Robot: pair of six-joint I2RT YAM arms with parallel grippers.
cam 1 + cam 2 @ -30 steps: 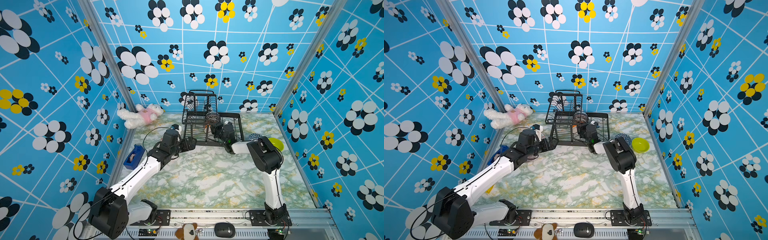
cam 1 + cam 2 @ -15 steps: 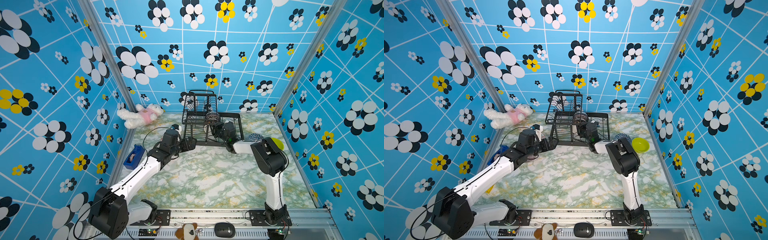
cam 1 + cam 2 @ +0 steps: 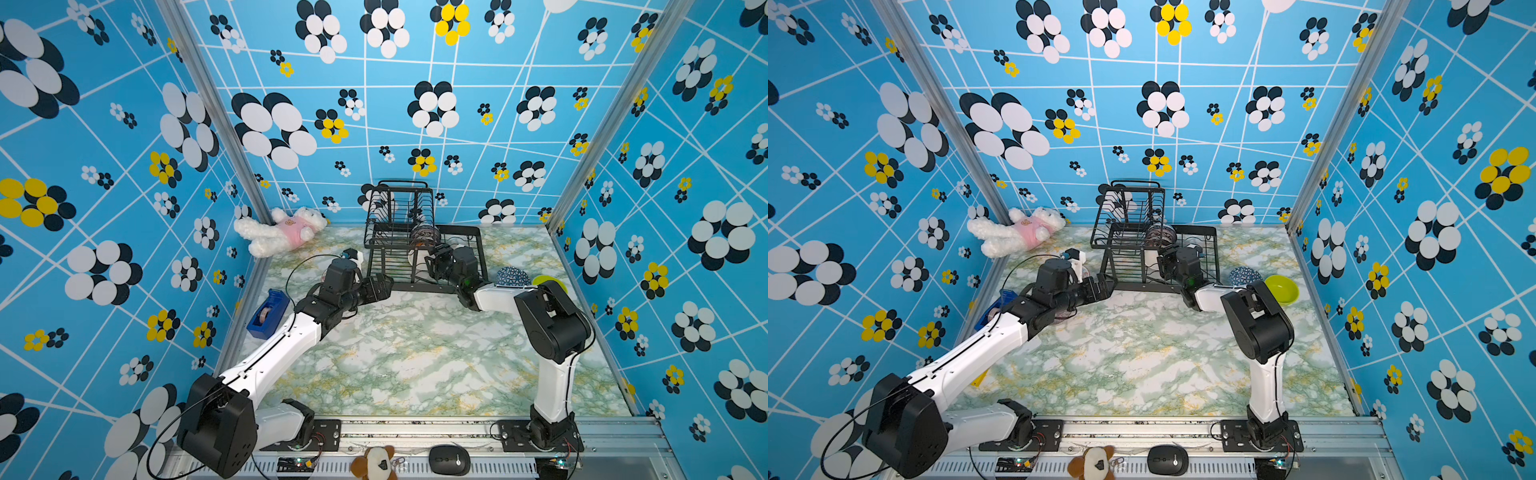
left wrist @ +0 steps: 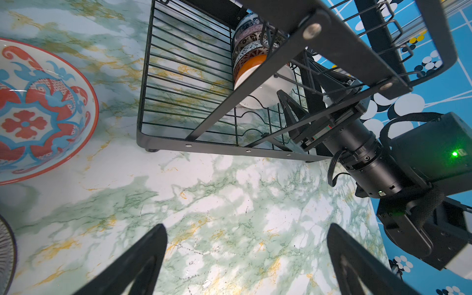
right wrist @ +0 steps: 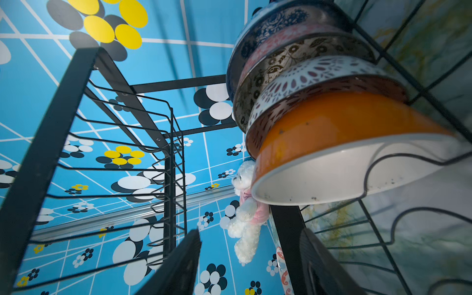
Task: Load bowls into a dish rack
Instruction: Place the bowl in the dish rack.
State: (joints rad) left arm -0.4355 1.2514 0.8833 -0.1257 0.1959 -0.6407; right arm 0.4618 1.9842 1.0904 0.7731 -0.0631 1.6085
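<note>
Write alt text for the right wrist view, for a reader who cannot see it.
A row of bowls stands on edge in a black wire dish rack, the nearest an orange bowl with a white inside. In the foreground the right claw is open and empty; beyond it a white plush toy in pink lies by a blue flowered wall.

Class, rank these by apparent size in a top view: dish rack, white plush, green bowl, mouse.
1. dish rack
2. white plush
3. green bowl and mouse: they look alike, and the mouse is nearer the camera, so unranked.
</note>
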